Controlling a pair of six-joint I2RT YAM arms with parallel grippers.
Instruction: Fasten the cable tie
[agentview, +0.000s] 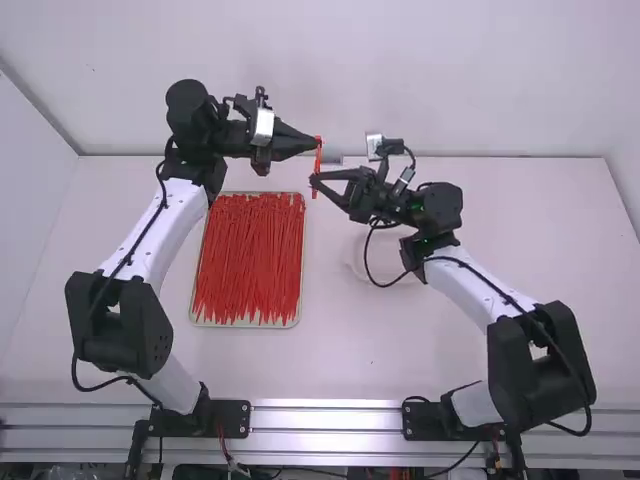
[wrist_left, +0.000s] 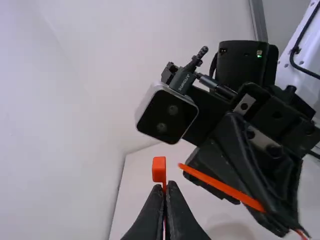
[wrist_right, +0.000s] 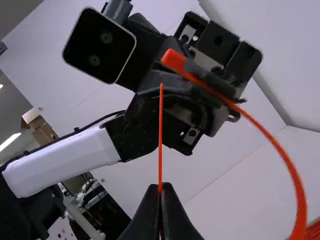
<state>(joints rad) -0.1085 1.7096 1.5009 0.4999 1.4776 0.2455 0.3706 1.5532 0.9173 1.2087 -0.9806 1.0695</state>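
Supporting the whole setup, the white table (agentview: 520, 250) carries a flat tray (agentview: 245, 325) left of centre, loaded with a pile of red cable ties (agentview: 250, 255). The left arm (agentview: 160, 225) rises along the tray's left side. The right arm (agentview: 470, 285) reaches in from the right toward the same point. Both grippers meet in the air just beyond the tray's far right corner. The left gripper (wrist_left: 164, 189) has its fingers pressed together on a single cable tie (wrist_left: 159, 169), just below its square head. The right gripper (wrist_right: 160, 189) has its fingers pinched on the thin tail of the same tie. The strap curves in a loop between the two grippers, clear of the table.
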